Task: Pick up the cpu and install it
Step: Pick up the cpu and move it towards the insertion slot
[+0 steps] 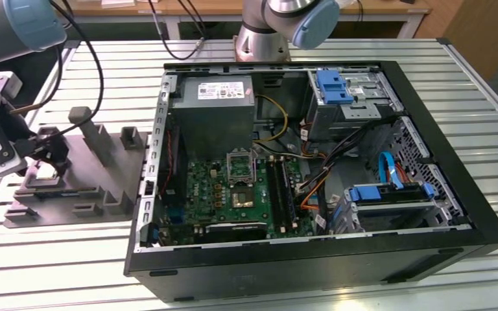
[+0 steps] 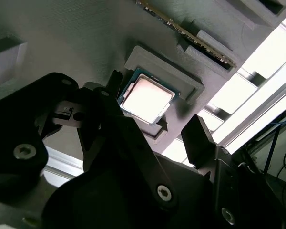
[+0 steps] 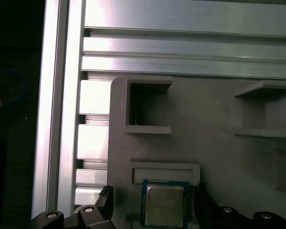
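The cpu point(image 2: 148, 98) point(image 3: 164, 204) is a small square chip with a silvery top. It lies flat in a shallow recess of the grey holder plate point(image 1: 93, 188) at the exterior view's left. My gripper point(image 1: 46, 161) point(image 2: 155, 104) point(image 3: 153, 193) hangs low over it, open. One black finger point(image 2: 112, 86) stands on one side of the chip and the other finger point(image 2: 198, 131) on the opposite side, each with a small gap to the chip's edge. The green circuit board's metal-framed socket point(image 1: 240, 166) sits inside the open computer case point(image 1: 318, 256).
The holder plate carries raised grey posts and slots point(image 1: 83, 120), and a memory stick point(image 2: 195, 33) lies in one of them. The slatted metal table point(image 1: 59, 259) runs around the case. Cables, drive cages with blue tabs point(image 1: 331, 87) and a second arm's base point(image 1: 262, 39) stand at the back.
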`<state>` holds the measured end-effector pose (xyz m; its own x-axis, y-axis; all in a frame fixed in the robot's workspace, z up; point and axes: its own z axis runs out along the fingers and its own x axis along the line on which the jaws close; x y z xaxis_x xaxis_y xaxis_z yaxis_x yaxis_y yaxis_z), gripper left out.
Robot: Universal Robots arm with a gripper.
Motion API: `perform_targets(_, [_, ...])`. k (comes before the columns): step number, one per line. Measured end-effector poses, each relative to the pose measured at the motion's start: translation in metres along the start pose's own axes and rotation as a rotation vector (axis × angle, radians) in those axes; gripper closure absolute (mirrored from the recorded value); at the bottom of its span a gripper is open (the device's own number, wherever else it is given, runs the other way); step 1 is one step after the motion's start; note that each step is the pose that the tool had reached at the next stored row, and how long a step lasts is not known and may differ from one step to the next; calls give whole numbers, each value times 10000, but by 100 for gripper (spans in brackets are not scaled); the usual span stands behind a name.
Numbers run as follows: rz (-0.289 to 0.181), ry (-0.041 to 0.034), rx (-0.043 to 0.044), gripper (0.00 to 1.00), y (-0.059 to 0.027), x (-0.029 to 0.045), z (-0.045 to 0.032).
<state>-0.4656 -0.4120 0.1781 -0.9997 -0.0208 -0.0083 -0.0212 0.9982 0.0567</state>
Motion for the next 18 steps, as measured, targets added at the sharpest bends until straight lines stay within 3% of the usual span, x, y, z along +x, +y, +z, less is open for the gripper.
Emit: perform_targets(18, [2, 0, -27, 23, -14, -1, 1])
